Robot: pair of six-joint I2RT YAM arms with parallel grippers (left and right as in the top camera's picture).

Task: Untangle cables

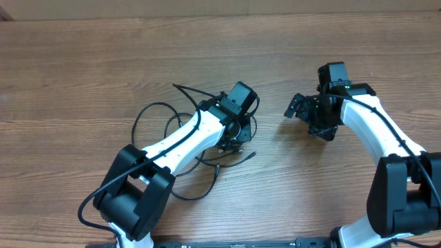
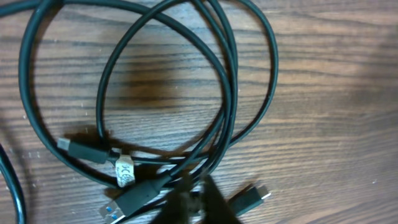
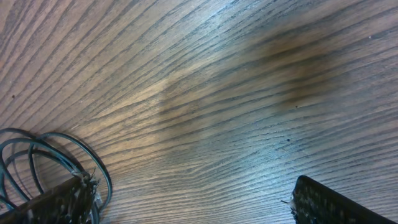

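Cables (image 2: 229, 99): thin black cords looped over each other in a loose pile, flat on the table (image 1: 83, 62), left of centre. Overhead, most of the pile sits under the left arm (image 1: 179, 141), with one loop sticking out to the left and loose ends trailing toward the near edge. In the left wrist view several strands run together down the right side of the loops. Plug ends there:
- a blue-tongued plug (image 2: 112, 211) at the bottom edge
- a small silver-tipped plug (image 2: 256, 194) to the right
- a third plug (image 2: 71, 146) on the left
- a white tag (image 2: 124, 171) on a cord between them

Left gripper (image 1: 233, 138): low over the right part of the pile. In its own view it is only a dark blur at the bottom. The jaws look narrow, but I cannot tell if they pinch a cord.

Right gripper (image 1: 303, 118): jaws wide and holding nothing. It is right of the pile and apart from it, over bare wood. In its own view the cables show at lower left behind one finger (image 3: 59, 202).

Right arm (image 1: 372, 127): white with black joints, coming in from the near right.

Surface: brown wood-grain tabletop with strong streaky grain. The right wrist view shows a darker patch at upper right and pale glare across the middle. The left wrist view shows a dark smudge inside the loops.

Room: only a lighter tan strip past the far table edge. Cannot tell what it is.
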